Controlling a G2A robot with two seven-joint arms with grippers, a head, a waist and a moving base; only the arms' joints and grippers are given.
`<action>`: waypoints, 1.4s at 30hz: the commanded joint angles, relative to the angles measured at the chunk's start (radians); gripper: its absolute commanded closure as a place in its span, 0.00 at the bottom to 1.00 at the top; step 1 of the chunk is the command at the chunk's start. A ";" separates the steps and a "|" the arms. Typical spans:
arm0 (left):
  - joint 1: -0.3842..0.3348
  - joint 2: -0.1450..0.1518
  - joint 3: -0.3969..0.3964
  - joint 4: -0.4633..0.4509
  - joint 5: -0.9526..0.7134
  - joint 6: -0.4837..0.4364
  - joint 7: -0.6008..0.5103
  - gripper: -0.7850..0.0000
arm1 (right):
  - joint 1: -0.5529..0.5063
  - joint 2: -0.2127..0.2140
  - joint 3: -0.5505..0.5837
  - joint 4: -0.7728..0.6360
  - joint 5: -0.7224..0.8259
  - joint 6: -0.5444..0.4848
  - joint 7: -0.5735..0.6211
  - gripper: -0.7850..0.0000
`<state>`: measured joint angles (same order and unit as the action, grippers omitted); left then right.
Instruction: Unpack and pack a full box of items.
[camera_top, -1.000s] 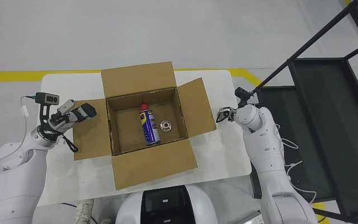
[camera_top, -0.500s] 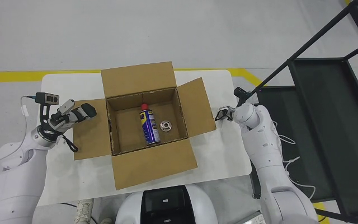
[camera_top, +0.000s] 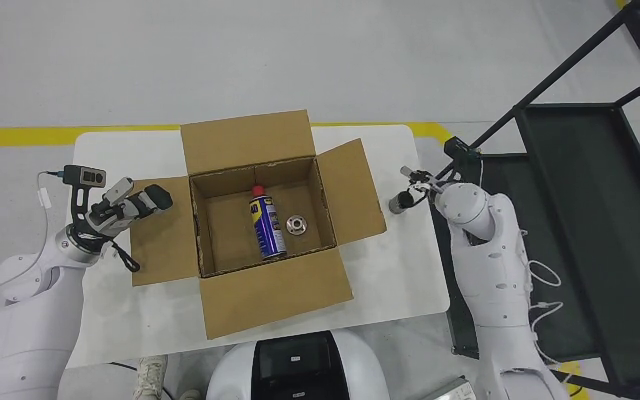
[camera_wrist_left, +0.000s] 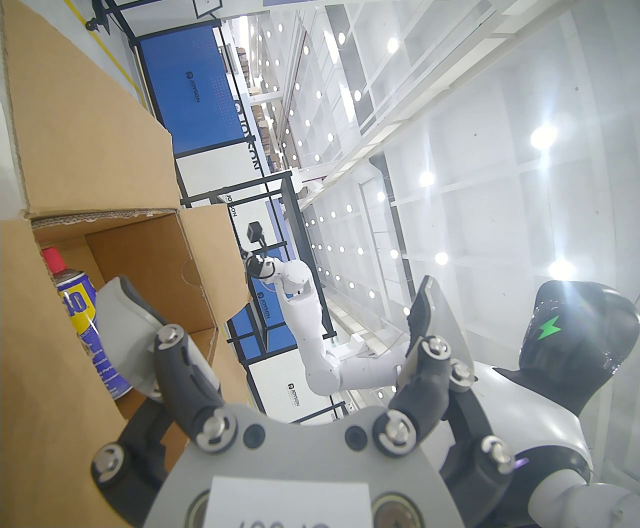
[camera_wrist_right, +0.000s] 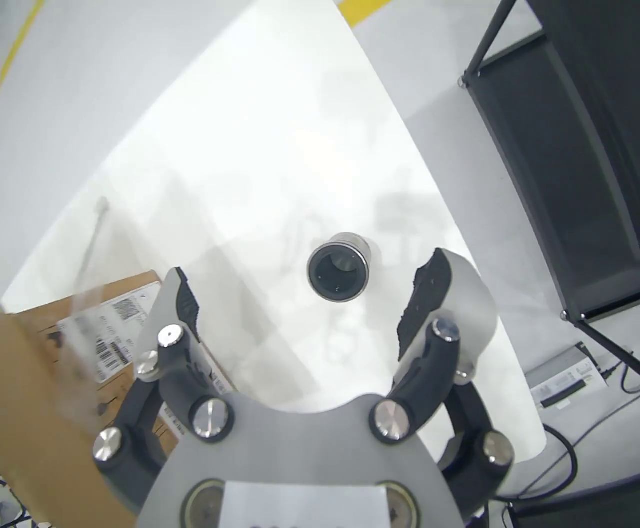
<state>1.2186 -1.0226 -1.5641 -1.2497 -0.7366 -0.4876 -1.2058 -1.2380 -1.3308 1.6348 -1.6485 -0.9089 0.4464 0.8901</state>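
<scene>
Change since a second ago: the right gripper (camera_top: 415, 183) was low against the edge of the box (camera_top: 270, 150)'s right flap. It has now backed off a little, and its forearm has swung away from the box toward the black rack (camera_top: 570, 180). The metal cylinder (camera_top: 399, 202) stands on its own on the table (camera_top: 390, 290), just beside that right flap, with nothing touching it. The left gripper (camera_top: 155, 198) hasn't moved and hangs over the box's left flap, pointing at the box. Box contents look the same: the spray can (camera_top: 265, 228) lies flat mid-box, with the flanged metal part (camera_top: 296, 224) just beside it on the rack side. From the top the cylinder is just a small dark stub. The right wrist view shows more: the cylinder (camera_wrist_right: 339, 272) stands upright, open end up, with a dark hollow bore. The right gripper (camera_wrist_right: 306, 287) is above it with jaws wide and holding nothing, one finger toward the box flap (camera_wrist_right: 30, 360) and the other toward the rack (camera_wrist_right: 550, 150). In the left wrist view the left gripper (camera_wrist_left: 272, 295) also has wide, empty jaws. That view looks past the box wall (camera_wrist_left: 90, 125) to the can (camera_wrist_left: 82, 312)'s red cap and blue-yellow label.
</scene>
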 joint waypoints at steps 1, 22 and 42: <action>0.000 0.000 0.000 0.000 0.000 0.000 0.000 0.00 | -0.022 0.001 0.008 -0.093 0.009 0.000 -0.003 0.00; 0.000 0.000 0.000 0.000 0.000 0.000 0.000 0.00 | 0.112 -0.018 -0.428 -0.337 -0.092 -0.048 0.130 0.00; 0.000 0.000 0.000 0.000 0.000 0.000 0.000 0.00 | 0.190 -0.036 -0.529 -0.155 0.023 -0.080 0.211 0.00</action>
<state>1.2186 -1.0226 -1.5641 -1.2498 -0.7366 -0.4876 -1.2058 -1.0476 -1.3672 1.1061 -1.8034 -0.8854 0.3665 1.1011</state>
